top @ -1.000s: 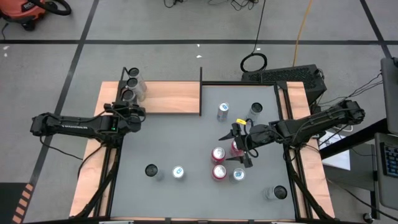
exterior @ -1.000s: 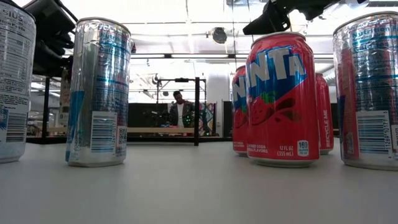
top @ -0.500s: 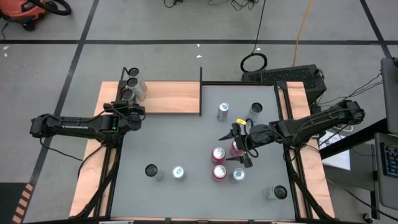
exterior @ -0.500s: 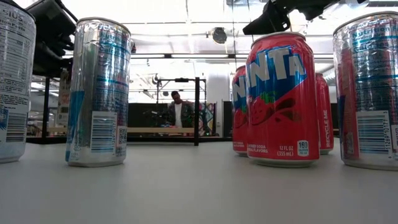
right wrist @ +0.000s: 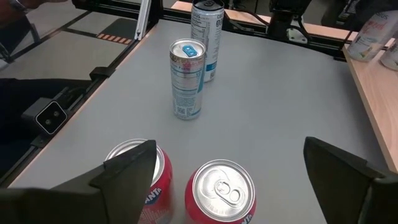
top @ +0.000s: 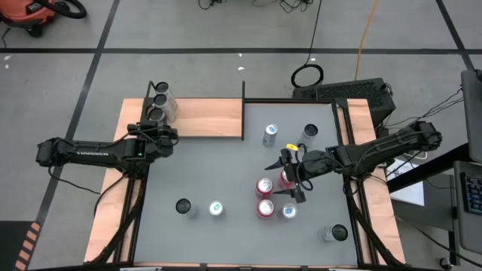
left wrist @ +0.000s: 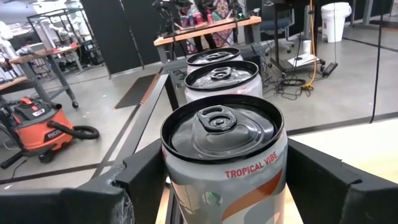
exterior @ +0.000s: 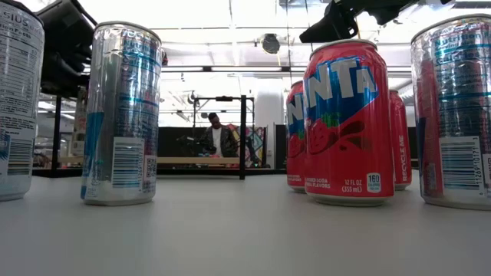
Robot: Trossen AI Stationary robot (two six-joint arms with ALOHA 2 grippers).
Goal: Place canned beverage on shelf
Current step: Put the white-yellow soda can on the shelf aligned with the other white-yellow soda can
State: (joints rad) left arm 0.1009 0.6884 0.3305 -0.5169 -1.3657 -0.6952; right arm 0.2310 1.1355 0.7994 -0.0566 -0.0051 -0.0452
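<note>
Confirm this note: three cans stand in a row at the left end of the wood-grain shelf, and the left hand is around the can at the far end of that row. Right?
Not quite. The left hand is around the nearest can of the row, the silver "Tropical Vibe" can, not the far one. The high view and left wrist view show the other two cans beyond it. The rest stands: three cans at the left end of the flat light-brown wood-grain shelf.

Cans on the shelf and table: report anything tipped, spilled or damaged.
Nothing stands out. The three cans on the shelf stand upright in a row at its left end, the left gripper at the nearest. Every can on the grey table is upright, with no spill visible.
</note>
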